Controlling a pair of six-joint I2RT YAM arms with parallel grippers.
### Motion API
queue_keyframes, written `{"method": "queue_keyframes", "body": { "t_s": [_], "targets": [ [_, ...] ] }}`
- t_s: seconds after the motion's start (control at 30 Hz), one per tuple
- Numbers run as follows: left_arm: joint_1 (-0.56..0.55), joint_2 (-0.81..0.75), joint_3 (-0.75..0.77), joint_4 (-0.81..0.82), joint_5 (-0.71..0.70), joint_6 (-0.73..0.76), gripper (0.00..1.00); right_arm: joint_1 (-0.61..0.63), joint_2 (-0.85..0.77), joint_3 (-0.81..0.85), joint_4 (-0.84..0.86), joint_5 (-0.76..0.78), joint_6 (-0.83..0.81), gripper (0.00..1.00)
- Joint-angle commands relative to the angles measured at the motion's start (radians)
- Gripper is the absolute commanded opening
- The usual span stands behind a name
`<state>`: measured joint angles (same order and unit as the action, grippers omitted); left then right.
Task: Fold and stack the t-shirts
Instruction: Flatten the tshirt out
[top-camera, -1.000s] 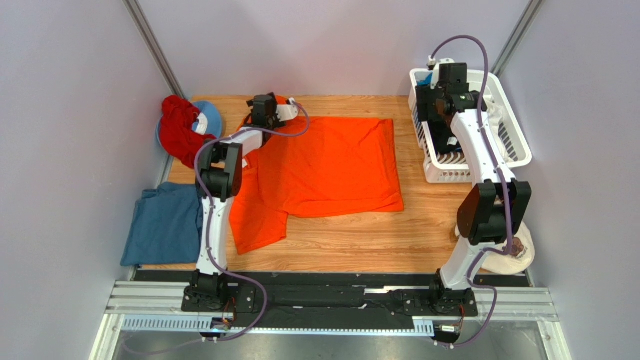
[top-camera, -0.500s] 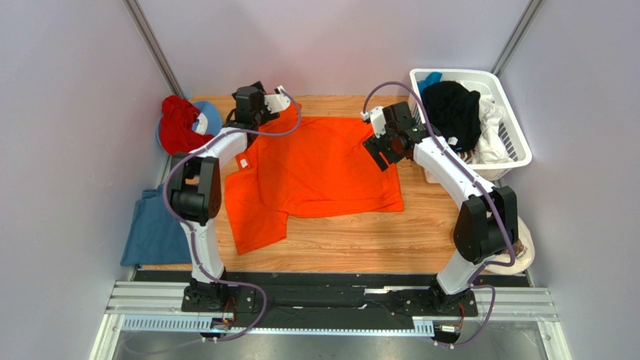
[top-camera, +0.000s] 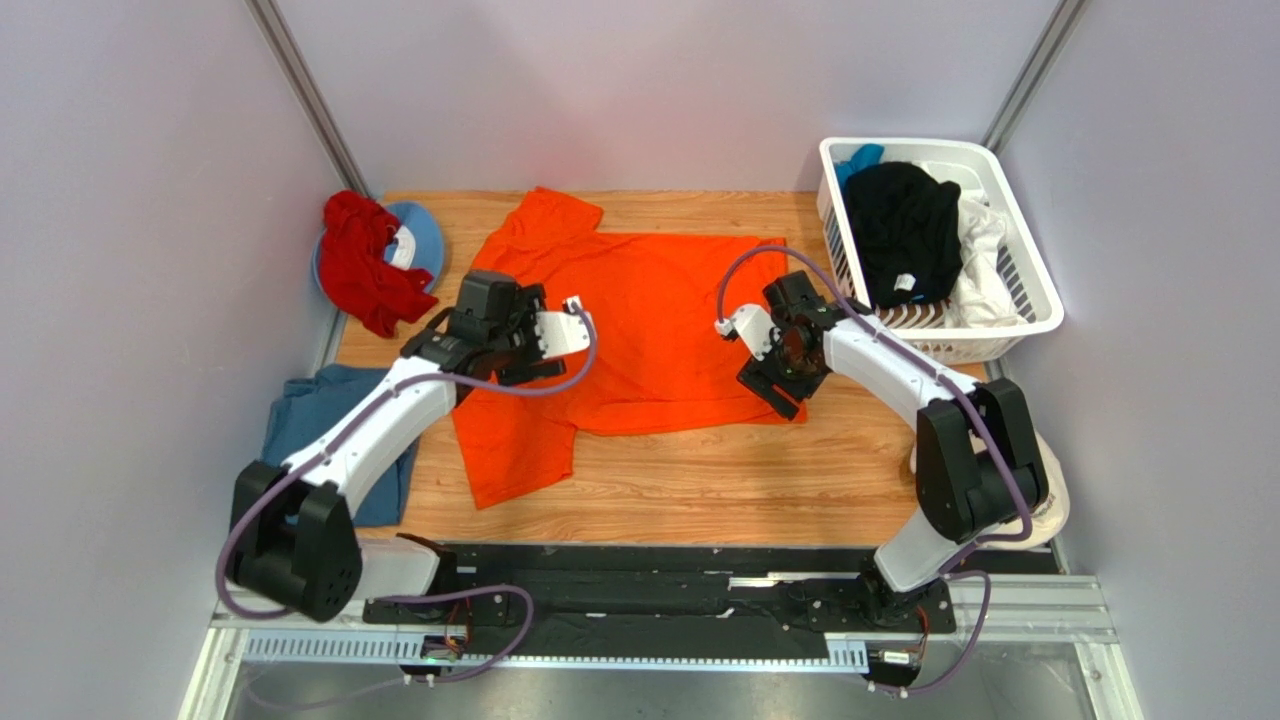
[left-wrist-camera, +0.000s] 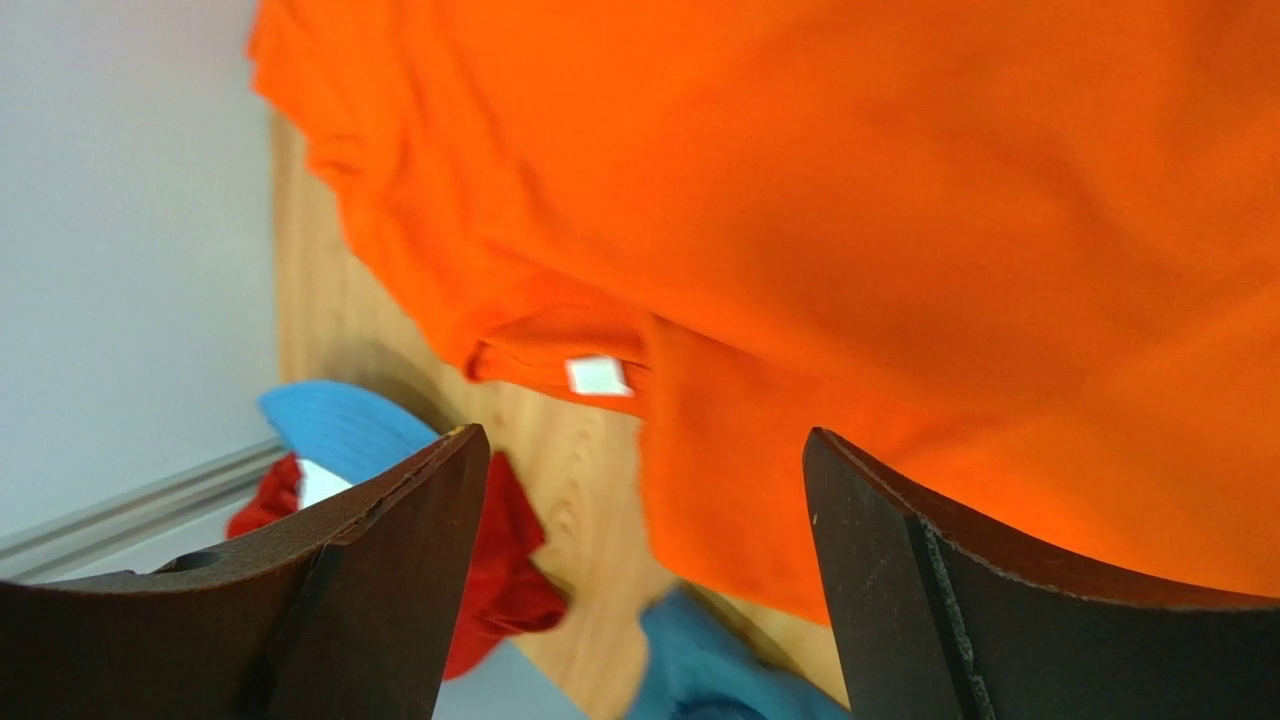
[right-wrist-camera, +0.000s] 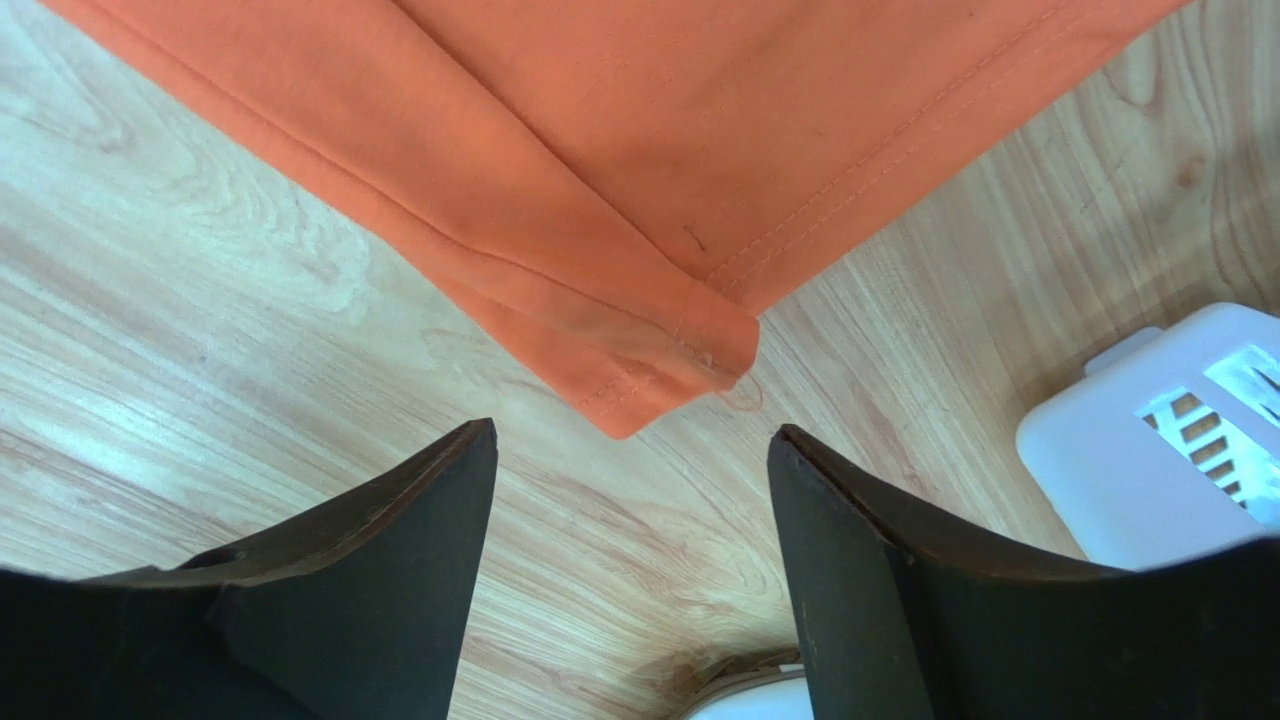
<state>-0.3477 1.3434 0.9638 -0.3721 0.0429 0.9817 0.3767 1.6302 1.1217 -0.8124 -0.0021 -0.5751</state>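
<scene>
A bright orange t-shirt lies spread flat on the wooden table, one sleeve at the back and one at the near left. My left gripper is open and empty, hovering over the shirt's left side; in the left wrist view the collar with its white tag lies ahead of it. My right gripper is open and empty, just above the shirt's near right corner; in the right wrist view bare wood lies under it. A dusty blue t-shirt lies at the table's left edge.
A white basket at the back right holds a black shirt and white cloth. A red cloth lies on a blue cap at the back left. A beige cap sits by the right arm's base.
My right gripper moved from the basket to the shirt's far right edge, then to its near right corner. My left gripper drew back from the far left sleeve, which now lies flat.
</scene>
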Motion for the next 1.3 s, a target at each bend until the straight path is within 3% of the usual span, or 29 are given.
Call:
{"method": "queue_keyframes", "body": {
  "t_s": [0.0,0.17,0.37,0.67,1.03,1.27],
  "targets": [
    [-0.022,-0.148,-0.075,-0.217,0.109,-0.032,0.86,0.002,-0.058,-0.02,0.039,-0.006,-0.049,0.7],
    [-0.073,-0.222,-0.161,-0.297,0.085,-0.008,0.86,0.004,-0.056,-0.02,0.056,-0.01,-0.035,0.67],
    [-0.062,-0.191,-0.315,-0.04,-0.04,0.067,0.85,0.008,-0.062,0.004,0.047,-0.042,-0.005,0.67],
    [0.093,-0.032,-0.156,0.002,0.035,0.095,0.84,0.011,-0.093,-0.065,0.065,-0.004,-0.026,0.67],
    [0.134,0.197,-0.102,0.198,-0.027,0.133,0.84,0.011,-0.072,-0.049,0.079,-0.016,-0.016,0.67],
    [0.15,0.304,-0.091,0.239,-0.04,0.159,0.83,0.013,-0.102,-0.085,0.084,-0.009,-0.019,0.67]
  ]
}}
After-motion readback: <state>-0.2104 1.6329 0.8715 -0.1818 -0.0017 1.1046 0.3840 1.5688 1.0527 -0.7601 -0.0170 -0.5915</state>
